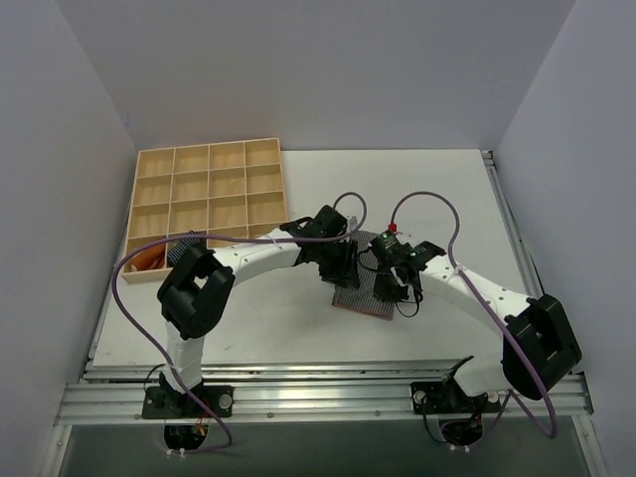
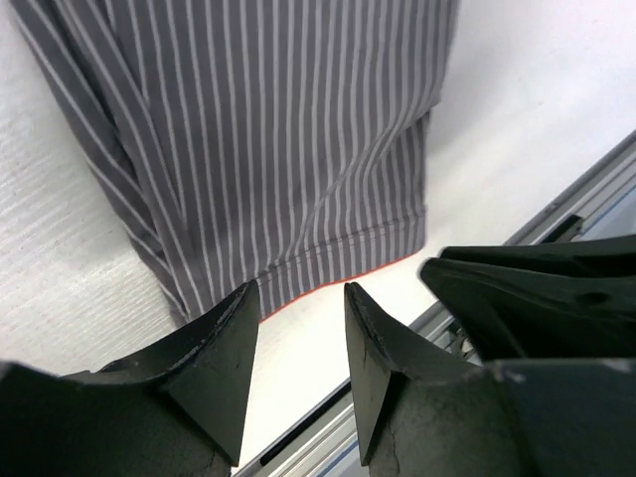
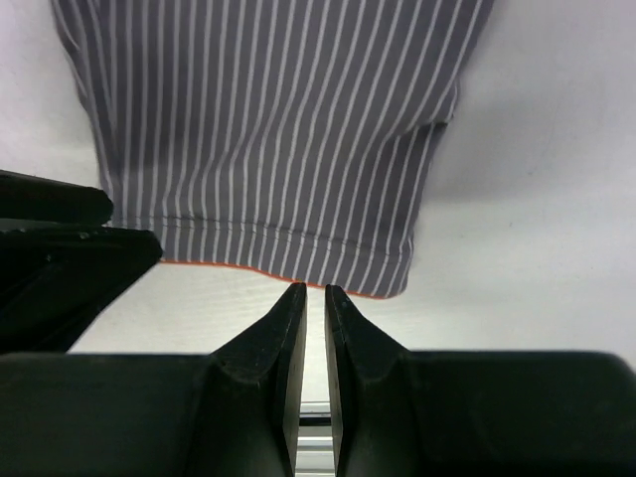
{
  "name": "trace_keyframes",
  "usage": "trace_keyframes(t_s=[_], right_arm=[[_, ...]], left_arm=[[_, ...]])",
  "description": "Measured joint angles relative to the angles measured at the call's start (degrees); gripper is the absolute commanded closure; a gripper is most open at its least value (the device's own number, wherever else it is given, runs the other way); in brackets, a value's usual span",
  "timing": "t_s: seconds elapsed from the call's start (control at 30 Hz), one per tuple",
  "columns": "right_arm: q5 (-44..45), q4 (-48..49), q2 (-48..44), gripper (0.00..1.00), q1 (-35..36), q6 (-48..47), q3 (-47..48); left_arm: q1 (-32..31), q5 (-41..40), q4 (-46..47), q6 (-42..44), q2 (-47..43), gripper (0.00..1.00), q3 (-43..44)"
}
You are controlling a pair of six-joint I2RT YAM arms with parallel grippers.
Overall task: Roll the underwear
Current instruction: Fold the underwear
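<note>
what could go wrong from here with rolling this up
The right gripper has its jaws almost shut just short of the hem of the underwear, so it may shove the cloth instead of pinching it. The left gripper is open at the same hem, close beside it; the two could bump, or start a crooked roll.

Lab rig: white enclosure walls [image 1: 60, 199], aluminium rail [image 1: 328, 397].

No legible text or markings

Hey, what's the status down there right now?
Left gripper open, right gripper nearly shut, both empty. Underwear flat, unrolled, just ahead. Wooden tray well aside.
</note>
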Motion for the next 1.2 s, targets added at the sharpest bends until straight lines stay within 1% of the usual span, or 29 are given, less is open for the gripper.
trace_keyframes(t_s=[0.1,0.27,0.33,0.47,0.63,0.87,0.97,1.07,1.2], right_arm=[[0.66,0.28,1.55,0.91,0.0,-0.17,1.38],[1.22,0.68,4.61,0.92,0.0,-0.17,1.2],[1.86,1.73,4.52,0.92,0.0,-0.15,-0.39],[2.27,4.46,4.57,0.93,0.0,-0.15,-6.75],[2.29,6.32,3.85,0.93,0.0,0.07,-7.91],[2.45,5.2,3.65,0.93,0.0,0.04,-7.3],[2.99,2.86,3.61,0.92,0.0,-0.13,-5.66],[3.78,0.96,3.63,0.92,0.0,-0.66,-3.04],[4.31,0.85,3.63,0.92,0.0,-1.22,-1.2]], left_arm=[[0.11,0.09,0.04,0.0,-0.11,0.52,1.46],[0.28,0.13,-0.48,0.0,-0.11,0.52,1.46],[0.33,0.11,-0.2,0.0,-0.11,0.52,0.94],[0.44,0.11,-0.2,0.02,0.13,0.53,-1.29],[0.68,0.09,-0.04,0.13,2.03,0.53,-3.89],[1.09,0.68,0.24,0.11,2.29,0.53,-4.39],[1.16,0.11,-0.87,0.26,1.7,0.49,-4.11],[1.66,-0.22,-2.45,0.37,0.85,0.48,-2.51],[2.67,-0.17,-2.82,0.37,0.44,0.49,1.62]])
